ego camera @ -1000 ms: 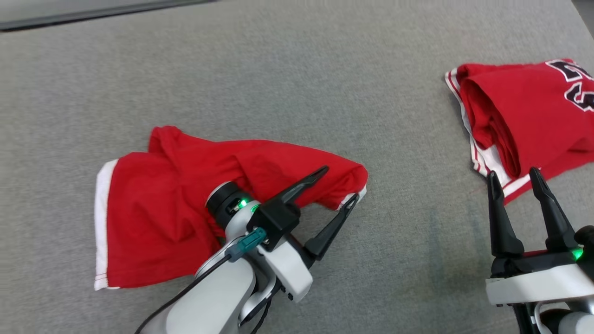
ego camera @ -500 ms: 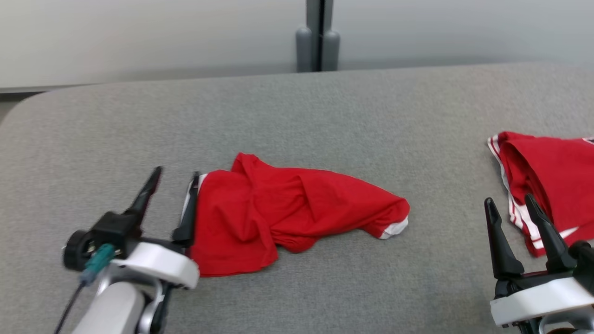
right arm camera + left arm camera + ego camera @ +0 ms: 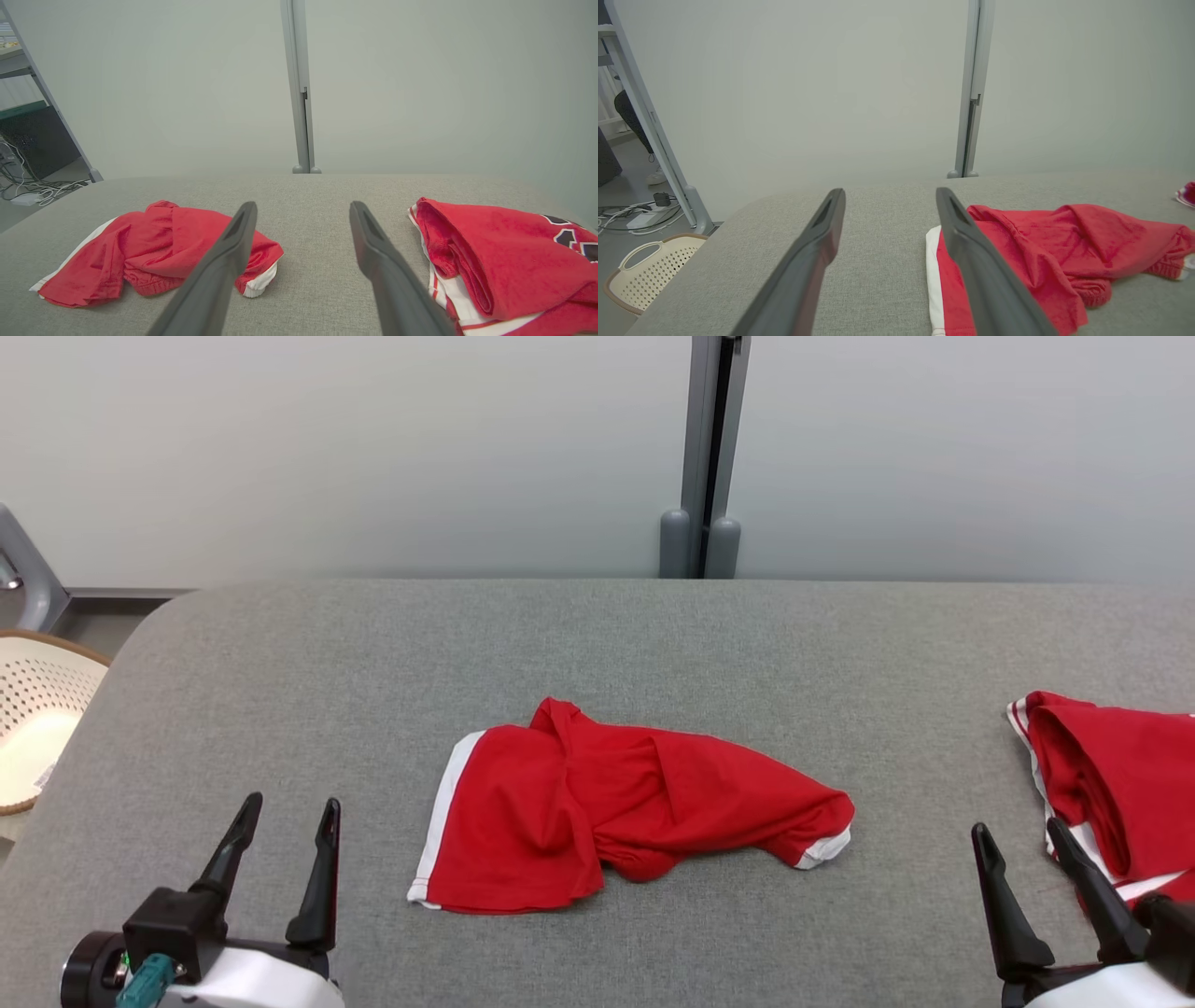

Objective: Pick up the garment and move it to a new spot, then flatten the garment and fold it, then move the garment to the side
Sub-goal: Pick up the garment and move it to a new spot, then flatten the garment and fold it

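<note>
The garment (image 3: 616,803) is red with white trim and lies crumpled in the middle of the grey table (image 3: 373,663); it also appears in the left wrist view (image 3: 1055,242) and the right wrist view (image 3: 154,242). My left gripper (image 3: 290,801) is open at the lower left, clear of the garment's white-edged left end, with nothing between its fingers (image 3: 890,191). My right gripper (image 3: 1017,826) is open and empty at the lower right, well to the right of the garment (image 3: 302,204).
A second red garment (image 3: 1111,775), folded, with white stripes and dark lettering (image 3: 504,252), lies at the table's right edge beside my right gripper. A cream perforated basket (image 3: 37,709) stands off the table's left end. A grey post (image 3: 705,457) rises behind the table's far edge.
The camera has tilted up, bringing the wall and basket into view. My left gripper, a second ago open over the garment's right end, has drawn back to the lower left. The garment stays lying.
</note>
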